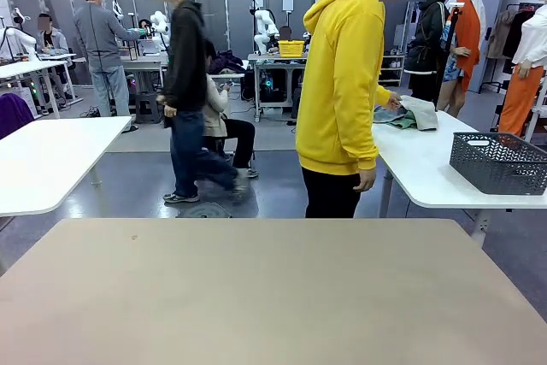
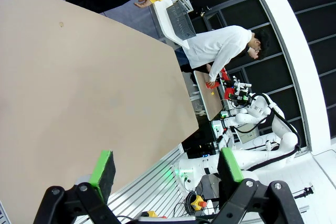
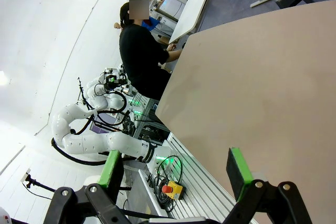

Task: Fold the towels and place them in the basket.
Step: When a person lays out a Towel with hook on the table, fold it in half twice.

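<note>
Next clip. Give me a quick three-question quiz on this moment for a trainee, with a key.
1. True or false: the towels already lie inside the basket.
2. Where does the basket stand? A) on a stool; B) on the white table at the right; C) on a shelf.
3. Fill in: the left tool and the right tool both have their jaws ____, with nothing between them.
Key: 1 false; the towels lie in a heap on the white table under the person's hand, apart from the basket. 2 B. 3 open.
</note>
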Robot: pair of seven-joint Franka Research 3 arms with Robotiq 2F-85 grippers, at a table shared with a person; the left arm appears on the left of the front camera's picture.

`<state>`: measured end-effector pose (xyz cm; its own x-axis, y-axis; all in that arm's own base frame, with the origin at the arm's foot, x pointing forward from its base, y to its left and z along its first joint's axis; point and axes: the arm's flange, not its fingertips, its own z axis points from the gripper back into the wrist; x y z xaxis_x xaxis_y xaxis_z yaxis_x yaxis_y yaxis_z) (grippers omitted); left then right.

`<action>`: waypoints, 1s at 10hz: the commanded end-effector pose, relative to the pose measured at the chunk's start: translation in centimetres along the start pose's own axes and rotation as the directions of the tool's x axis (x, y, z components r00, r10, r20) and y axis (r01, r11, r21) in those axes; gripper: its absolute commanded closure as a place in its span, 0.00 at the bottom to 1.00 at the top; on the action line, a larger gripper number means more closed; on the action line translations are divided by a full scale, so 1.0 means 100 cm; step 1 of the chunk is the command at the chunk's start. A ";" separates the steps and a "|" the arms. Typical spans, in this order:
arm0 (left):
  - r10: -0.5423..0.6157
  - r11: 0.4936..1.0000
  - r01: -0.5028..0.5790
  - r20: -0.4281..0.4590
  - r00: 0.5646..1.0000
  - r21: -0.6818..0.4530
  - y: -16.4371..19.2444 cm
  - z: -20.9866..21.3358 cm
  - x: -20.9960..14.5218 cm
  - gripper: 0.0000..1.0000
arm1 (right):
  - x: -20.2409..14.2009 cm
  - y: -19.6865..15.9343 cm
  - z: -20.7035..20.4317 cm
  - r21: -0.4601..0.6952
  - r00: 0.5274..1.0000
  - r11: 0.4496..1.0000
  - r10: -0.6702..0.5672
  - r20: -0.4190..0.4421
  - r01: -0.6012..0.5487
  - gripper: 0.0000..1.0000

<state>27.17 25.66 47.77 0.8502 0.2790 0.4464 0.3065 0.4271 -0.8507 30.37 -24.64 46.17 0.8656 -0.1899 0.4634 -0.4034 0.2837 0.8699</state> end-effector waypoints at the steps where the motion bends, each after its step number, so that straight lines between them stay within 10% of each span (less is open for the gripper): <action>1: -0.021 1.000 0.021 0.000 1.000 -0.017 0.000 0.000 -0.002 0.00 | 0.002 0.000 0.001 0.011 1.000 1.000 0.021 0.009 -0.021 0.00; 10: -0.021 1.000 0.021 0.000 1.000 -0.017 0.000 0.000 -0.002 0.00 | 0.002 0.000 0.001 0.011 1.000 1.000 0.021 0.009 -0.021 0.00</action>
<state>27.17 25.66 47.76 0.8503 0.2789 0.4464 0.3065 0.4271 -0.8507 30.37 -24.64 46.16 0.8656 -0.1899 0.4634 -0.4034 0.2837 0.8699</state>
